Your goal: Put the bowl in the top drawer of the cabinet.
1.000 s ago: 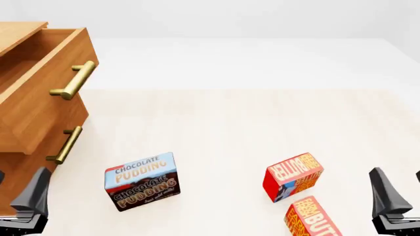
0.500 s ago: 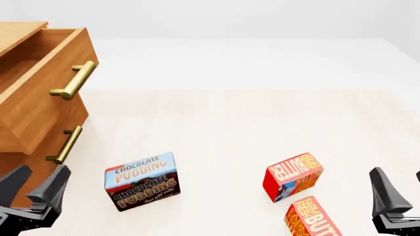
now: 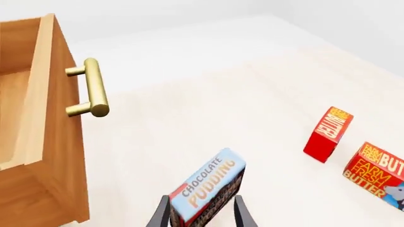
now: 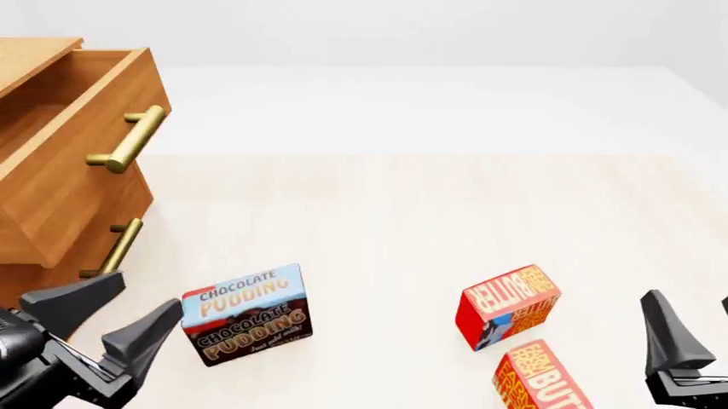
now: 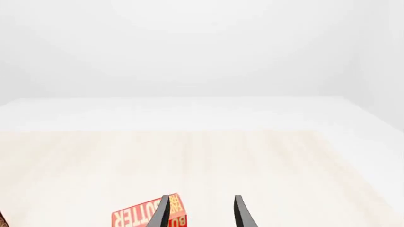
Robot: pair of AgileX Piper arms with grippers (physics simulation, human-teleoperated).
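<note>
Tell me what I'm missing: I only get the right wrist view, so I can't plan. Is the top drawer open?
Observer: Yes, the top drawer stands pulled out of the cabinet.
Operator: Any bowl around?
Observer: No view shows a bowl; the drawer's inside is only partly visible.
Operator: Where's the left gripper?
Observer: The left gripper, open, sits just beside the chocolate pudding box.
</note>
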